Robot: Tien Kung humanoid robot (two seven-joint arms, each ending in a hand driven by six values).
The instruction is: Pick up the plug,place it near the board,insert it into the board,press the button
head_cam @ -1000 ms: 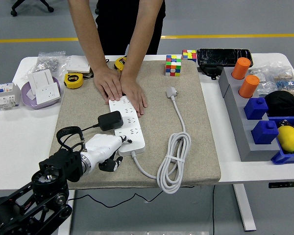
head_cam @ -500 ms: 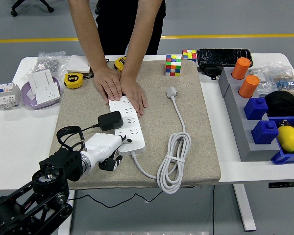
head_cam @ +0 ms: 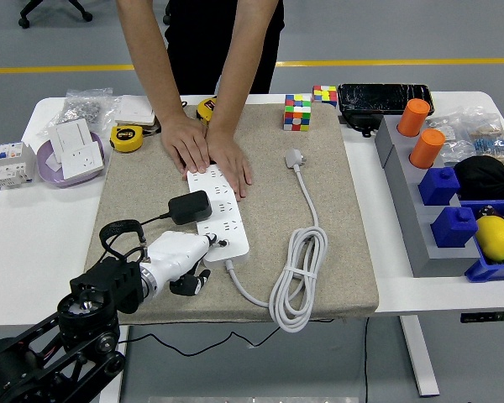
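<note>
A white power strip (head_cam: pixel 221 210) lies on the beige mat (head_cam: pixel 344 218). A black plug (head_cam: pixel 189 206) sits in a socket on its left side, and its black cable loops back toward my left arm. My left hand (head_cam: pixel 193 260) is at the strip's near end. One white finger (head_cam: pixel 210 243) is stretched out and touches the strip's near end. The other fingers are curled and hold nothing. A person's two hands (head_cam: pixel 210 151) press flat on the strip's far end.
The strip's white cable (head_cam: pixel 296 281) lies coiled to the right, its white plug (head_cam: pixel 295 157) further back. Two colour cubes (head_cam: pixel 297 112), a yellow tape measure (head_cam: pixel 126 138) and a purple bowl of sockets (head_cam: pixel 67 155) stand behind. A grey rack (head_cam: pixel 403 180) with orange and blue pieces is at the right.
My left hand and forearm have shifted very slightly toward the near edge. The outstretched finger stays at the strip's near end. The person's hands have not moved.
</note>
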